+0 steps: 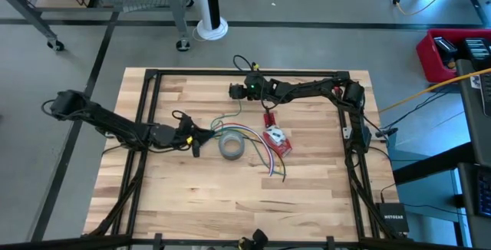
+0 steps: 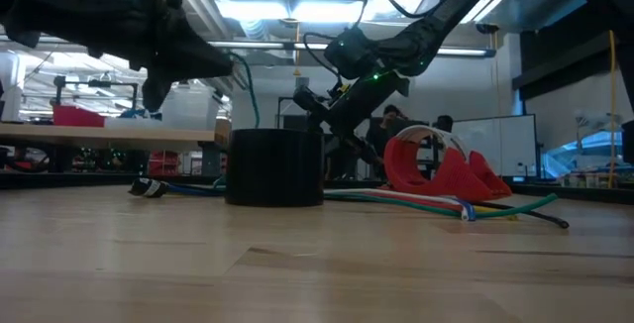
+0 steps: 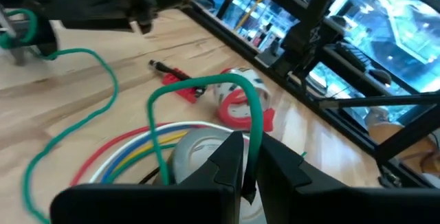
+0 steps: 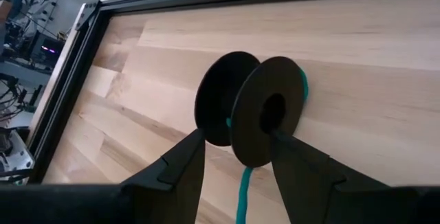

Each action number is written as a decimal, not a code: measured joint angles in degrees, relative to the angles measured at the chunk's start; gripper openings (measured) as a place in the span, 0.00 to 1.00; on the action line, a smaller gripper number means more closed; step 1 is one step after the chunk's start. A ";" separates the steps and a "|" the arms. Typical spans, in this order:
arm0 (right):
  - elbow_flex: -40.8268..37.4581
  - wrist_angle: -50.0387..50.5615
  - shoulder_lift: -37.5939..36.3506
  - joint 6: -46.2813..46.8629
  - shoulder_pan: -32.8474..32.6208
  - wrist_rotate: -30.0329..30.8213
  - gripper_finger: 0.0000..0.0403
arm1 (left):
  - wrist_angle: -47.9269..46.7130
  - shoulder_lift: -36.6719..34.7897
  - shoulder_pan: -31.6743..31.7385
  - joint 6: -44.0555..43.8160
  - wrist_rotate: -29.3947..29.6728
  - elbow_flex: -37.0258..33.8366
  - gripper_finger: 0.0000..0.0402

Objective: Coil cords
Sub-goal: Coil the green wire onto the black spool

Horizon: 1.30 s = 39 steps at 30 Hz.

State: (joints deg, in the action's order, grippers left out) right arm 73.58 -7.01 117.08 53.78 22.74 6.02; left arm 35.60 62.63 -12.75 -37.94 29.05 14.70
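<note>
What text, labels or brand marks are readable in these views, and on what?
"NETGEAR": on the small black box off the table's right front corner, high view; small, only just legible.
Red tape dispenser: white patch on it, no lettering can be made out.
Grey tape roll: no print visible.
Black spool between the right gripper's fingers: plain discs, no marking.
Low and left wrist views: nothing readable.

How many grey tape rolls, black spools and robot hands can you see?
Grey tape roll: 1
Black round plastic spool: 1
Robot hands: 2, the left hand and the right hand
Total: 4
</note>
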 joint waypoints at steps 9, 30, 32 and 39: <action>0.00 2.44 0.00 0.02 0.00 1.01 0.41 | 4.56 10.96 0.00 2.61 -4.36 7.17 0.07; -0.02 0.45 0.04 0.00 0.02 1.07 0.41 | 3.75 14.97 2.68 17.72 -4.43 13.94 0.07; -0.02 0.54 0.04 0.00 0.02 1.80 0.41 | 3.76 14.97 3.98 18.43 -4.42 13.94 0.07; -0.07 0.77 0.42 0.27 -0.26 4.62 0.41 | 3.84 14.97 6.87 18.48 -4.30 13.94 0.07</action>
State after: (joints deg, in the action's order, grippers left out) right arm 73.51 -6.23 117.49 54.04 22.48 10.65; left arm 39.44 77.60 -5.89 -19.46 24.75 28.64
